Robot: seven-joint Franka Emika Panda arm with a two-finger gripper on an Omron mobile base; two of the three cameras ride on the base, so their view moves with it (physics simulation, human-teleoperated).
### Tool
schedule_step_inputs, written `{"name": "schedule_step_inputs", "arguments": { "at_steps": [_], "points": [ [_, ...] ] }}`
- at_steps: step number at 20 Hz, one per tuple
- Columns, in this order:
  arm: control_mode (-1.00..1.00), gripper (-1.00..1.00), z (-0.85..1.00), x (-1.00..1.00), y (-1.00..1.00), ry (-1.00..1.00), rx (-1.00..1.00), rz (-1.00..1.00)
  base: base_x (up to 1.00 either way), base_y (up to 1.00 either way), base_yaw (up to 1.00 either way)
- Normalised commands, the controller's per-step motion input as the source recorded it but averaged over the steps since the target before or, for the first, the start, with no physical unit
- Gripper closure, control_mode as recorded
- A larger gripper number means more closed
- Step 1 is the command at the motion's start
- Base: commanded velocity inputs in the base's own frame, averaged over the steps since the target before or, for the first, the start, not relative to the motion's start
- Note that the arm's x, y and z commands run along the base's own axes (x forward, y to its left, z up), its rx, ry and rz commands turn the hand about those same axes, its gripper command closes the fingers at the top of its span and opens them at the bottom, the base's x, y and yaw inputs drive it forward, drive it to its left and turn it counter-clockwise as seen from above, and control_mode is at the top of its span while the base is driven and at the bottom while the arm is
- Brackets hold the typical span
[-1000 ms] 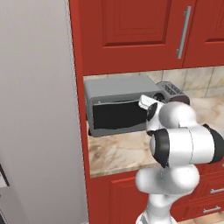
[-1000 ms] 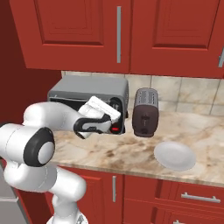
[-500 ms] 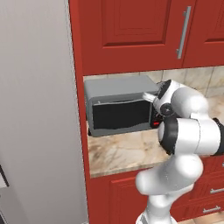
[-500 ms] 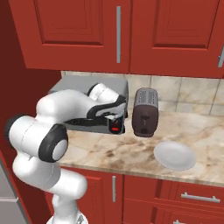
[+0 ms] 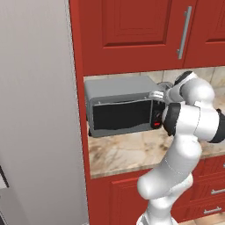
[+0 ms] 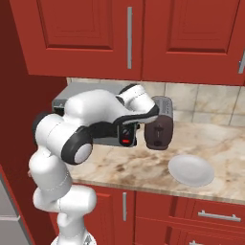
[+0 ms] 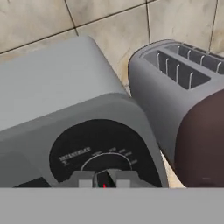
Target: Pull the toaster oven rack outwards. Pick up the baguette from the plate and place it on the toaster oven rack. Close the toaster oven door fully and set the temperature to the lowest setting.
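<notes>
The toaster oven (image 5: 121,110) sits on the marble worktop (image 6: 143,165) under red cabinets, its dark glass toaster oven door (image 5: 123,114) closed. The arm reaches across its right end, where the end effector (image 7: 105,179) has its finger tips close together around a control on the dial panel. A brown slot toaster (image 6: 160,125) stands just beside the oven; a white plate (image 6: 191,170) lies nearby.

Over the last second we have swung our white arm up and back, from in front of the dark glass door to the right end of the grey metal toaster oven (image 5: 125,110). Our hand (image 7: 104,180) now sits at the upper black round knob (image 7: 103,157), its dark fingers drawn in narrower on either side of it.
</notes>
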Motion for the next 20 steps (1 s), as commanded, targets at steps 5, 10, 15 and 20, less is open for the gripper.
{"name": "schedule_step_inputs", "arguments": {
  "at_steps": [5, 10, 15, 20],
  "points": [
    [-1.00, 1.00, 0.00, -0.90, 0.00, 0.22, -0.19, 0.51, 0.00, 0.00, 0.00],
    [-1.00, 1.00, 0.00, -0.95, 0.00, 0.22, -0.25, 0.49, 0.00, 0.00, 0.00],
    [-1.00, 1.00, -0.50, 0.01, -0.58, 0.14, -0.04, 0.38, 0.00, 0.00, 0.00],
    [-1.00, 1.00, 0.11, 0.26, -0.61, 0.13, -0.17, 0.44, 0.00, 0.00, 0.00]
  ]
}}
